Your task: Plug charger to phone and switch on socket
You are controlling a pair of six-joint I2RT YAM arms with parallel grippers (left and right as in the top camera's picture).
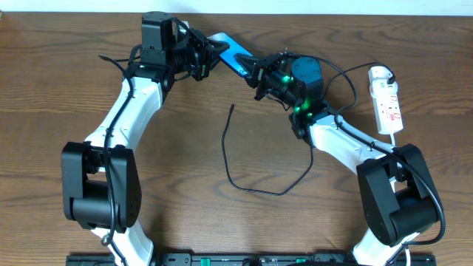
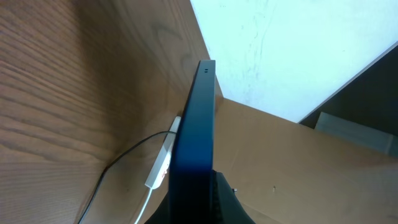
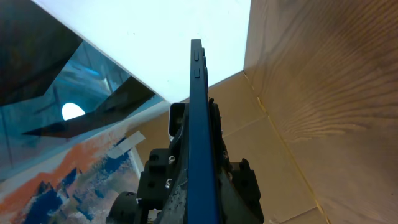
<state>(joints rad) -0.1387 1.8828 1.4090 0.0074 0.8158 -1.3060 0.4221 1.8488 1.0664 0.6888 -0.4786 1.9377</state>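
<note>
The phone (image 1: 230, 53), blue, is held above the table's far edge between both grippers. My left gripper (image 1: 209, 55) is shut on its left end and my right gripper (image 1: 255, 70) is shut on its right end. In the left wrist view the phone (image 2: 196, 124) stands edge-on, rising from the shut gripper (image 2: 198, 193). The right wrist view also has the phone (image 3: 199, 112) edge-on in the shut gripper (image 3: 202, 193). The charger (image 1: 244, 185) lies loose mid-table, its connector tip (image 1: 231, 108) free of the phone. The socket (image 1: 387, 100) lies at the far right.
The socket (image 2: 163, 163) and a thin black cable (image 2: 118, 165) lie on the wood below the phone in the left wrist view. The thick white cord (image 1: 399, 137) runs toward the right arm's base. A white wall borders the far table edge (image 1: 332, 9).
</note>
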